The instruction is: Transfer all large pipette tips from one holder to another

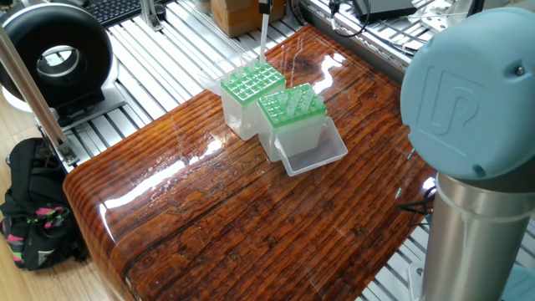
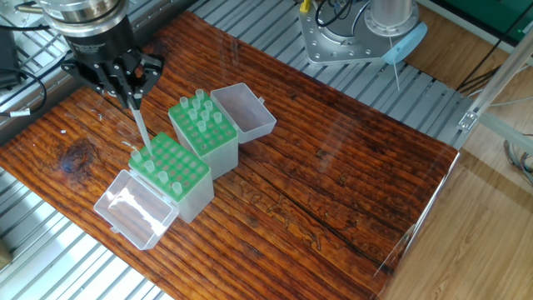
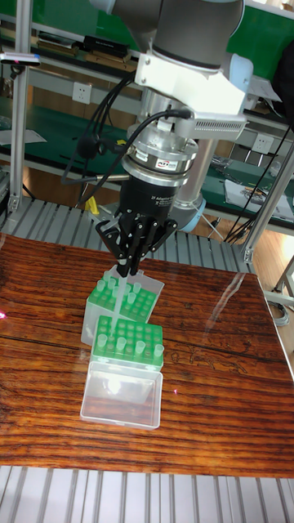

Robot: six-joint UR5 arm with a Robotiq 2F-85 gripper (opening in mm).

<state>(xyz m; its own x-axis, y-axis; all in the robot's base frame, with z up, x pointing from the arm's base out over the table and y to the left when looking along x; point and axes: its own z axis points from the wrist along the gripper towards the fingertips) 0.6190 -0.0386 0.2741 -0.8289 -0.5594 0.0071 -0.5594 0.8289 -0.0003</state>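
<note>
Two green-topped holders stand side by side on the wooden table. My gripper (image 2: 135,100) (image 1: 264,10) (image 3: 126,270) is shut on one large pipette tip (image 2: 141,129) (image 1: 263,42) (image 3: 120,298), which hangs point down over a corner of the holder (image 2: 181,169) (image 1: 249,82) (image 3: 122,333) whose clear lid (image 2: 132,210) lies open. That holder carries a short row of tips (image 2: 156,171) along its lid-side edge. The neighbouring holder (image 2: 212,137) (image 1: 290,104) has several tips (image 2: 198,110) standing in it. I cannot tell whether the held tip's point touches the rack.
The second holder's open lid (image 2: 243,110) (image 1: 313,152) lies flat beside it. The arm's large blue-grey base (image 1: 468,125) fills the right of one fixed view. Aluminium slats (image 1: 159,58) surround the table; a black round device (image 1: 54,58) and a backpack (image 1: 33,209) sit off its left edge.
</note>
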